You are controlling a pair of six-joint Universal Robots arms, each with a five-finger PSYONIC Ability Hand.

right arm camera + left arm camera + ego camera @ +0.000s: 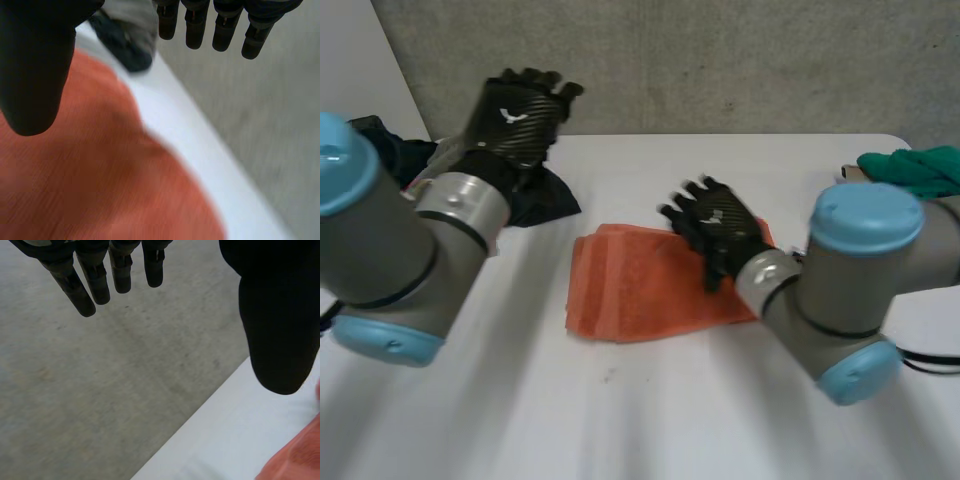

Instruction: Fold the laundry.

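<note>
The left arm [390, 250] is a thick grey tube with rounded light-blue caps [340, 160] at its joints, ending in a brushed silver ring [465, 205]. Beyond that ring sits the left hand [520, 128], black, its back a glossy carbon-weave shell bearing a small white mark [508, 115]. The right arm [860, 290] matches: grey, blue-capped, silver-ringed, with the right hand [725, 232] equally black and marked. From the wrist, the fingers [95, 282] are slim segmented black rods, and the thumb [280, 315] is a broad, smooth, rounded pad.
</note>
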